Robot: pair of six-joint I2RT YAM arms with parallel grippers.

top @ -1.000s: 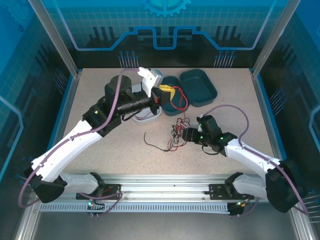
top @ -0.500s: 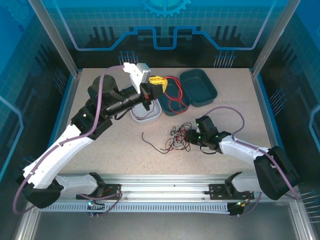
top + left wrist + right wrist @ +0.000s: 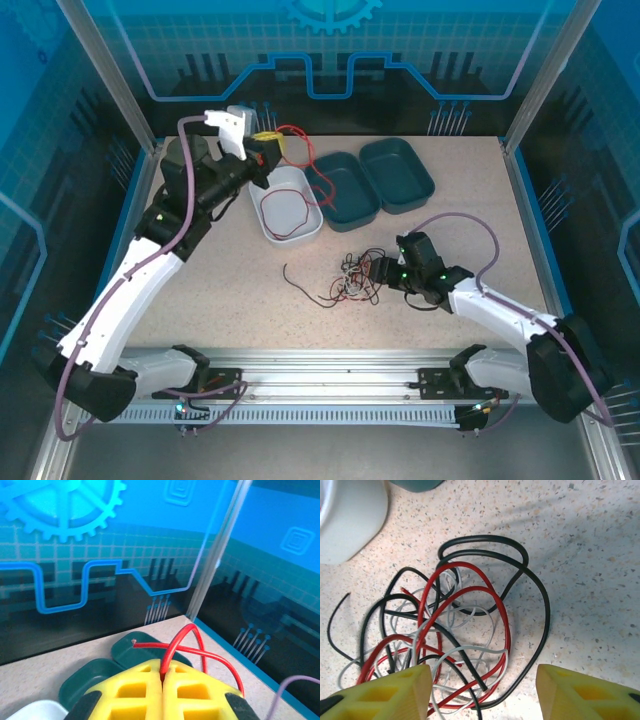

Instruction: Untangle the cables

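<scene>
**Two arms at a cable tangle, seen from above and from each wrist.**
The left gripper (image 3: 265, 150) hangs raised in the upper left of the frame, near the table's (image 3: 200, 290) back edge. Its yellow fingers (image 3: 135, 685) are pressed together on a red cable (image 3: 185, 645), which arcs rightward and drops toward the white bowl (image 3: 268, 228), beside two green trays (image 3: 397, 172). The tangle of cables (image 3: 350, 280), red, black and whitish, lies just below centre, well apart from every table edge, with a black loose end (image 3: 295, 280) trailing left. The right gripper (image 3: 375, 272) sits low at the tangle's right side, its jaws spread wide over the strands (image 3: 455, 630) and gripping none. Bare tabletop stretches at lower left and far right.
</scene>
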